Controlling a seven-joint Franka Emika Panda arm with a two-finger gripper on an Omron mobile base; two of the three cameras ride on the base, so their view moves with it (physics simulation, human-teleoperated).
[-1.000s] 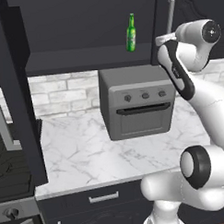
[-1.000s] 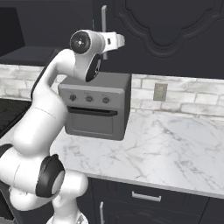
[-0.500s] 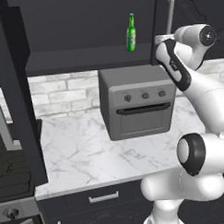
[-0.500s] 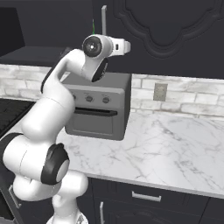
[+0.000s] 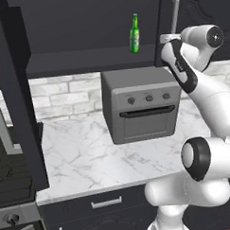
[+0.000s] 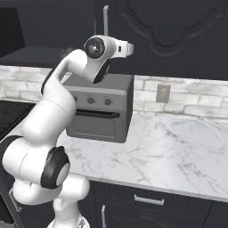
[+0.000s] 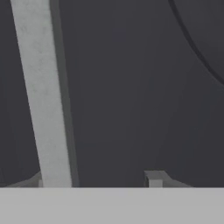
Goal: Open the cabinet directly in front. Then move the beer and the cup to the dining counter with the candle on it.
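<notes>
The cabinet's left door [image 5: 16,93] stands swung open, and the beer [image 5: 134,33] stands upright on the open shelf. The right door [image 6: 169,26] is closed. My gripper [image 5: 168,38] is up at that door's silver handle [image 5: 175,15]. In the hand view the handle [image 7: 43,96] runs down between my fingertips, close against the left one, with a wide gap to the right fingertip [image 7: 153,178]. The gripper [image 7: 96,179] is open, not clamped on the bar. The cup, the dining counter and the candle are out of view.
A grey toaster oven [image 5: 140,104] sits on the marble counter [image 5: 81,161] under the cabinet, right below my arm. A stove [image 5: 11,187] lies at the left. Dark drawers [image 5: 106,202] run beneath, and a wall outlet [image 6: 162,93] is on the brick backsplash.
The fingers are still wide open around the handle of the right door. The hand has edged closer to that door; the beer has not moved.
</notes>
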